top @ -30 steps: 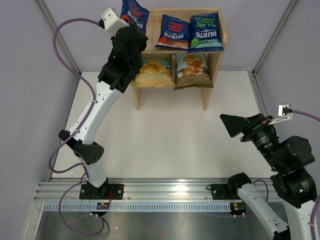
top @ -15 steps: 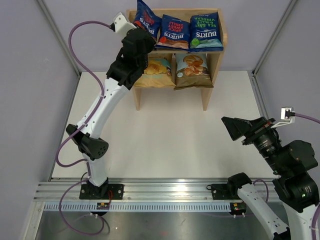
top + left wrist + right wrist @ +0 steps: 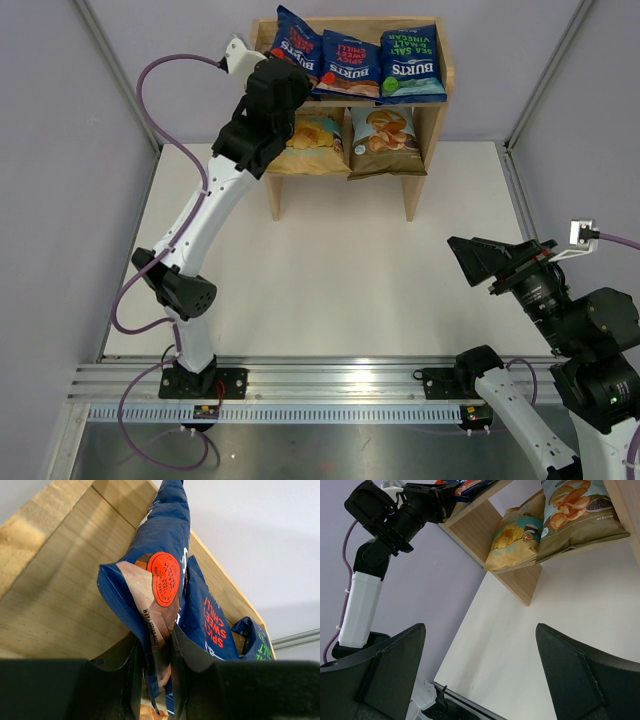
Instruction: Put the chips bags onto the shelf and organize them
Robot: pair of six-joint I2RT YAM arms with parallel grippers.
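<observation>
The wooden shelf [image 3: 432, 112] stands at the back of the table. My left gripper [image 3: 285, 78] is shut on the bottom edge of a dark-blue red-lettered Burts bag [image 3: 297, 42], holding it at the left end of the top tier; the bag [image 3: 157, 580] shows upright between my fingers [image 3: 134, 677]. Beside it lie a red-lettered Burts bag [image 3: 347, 66] and a green-lettered Burts bag [image 3: 411, 65]. On the lower tier lie the yellow Chips bag [image 3: 312, 140] and the Cassava Chips bag [image 3: 384, 138]. My right gripper [image 3: 480, 258] is open and empty, raised at the right.
Purple-grey walls enclose the white table [image 3: 330, 280] on the left, back and right. A metal rail [image 3: 330, 382] with both arm bases runs along the near edge. The left arm's purple cable [image 3: 150, 110] loops near the left wall.
My left gripper has carried the Burts bag a little right and down at the top tier's left end. The right arm has drifted slightly down and right.
</observation>
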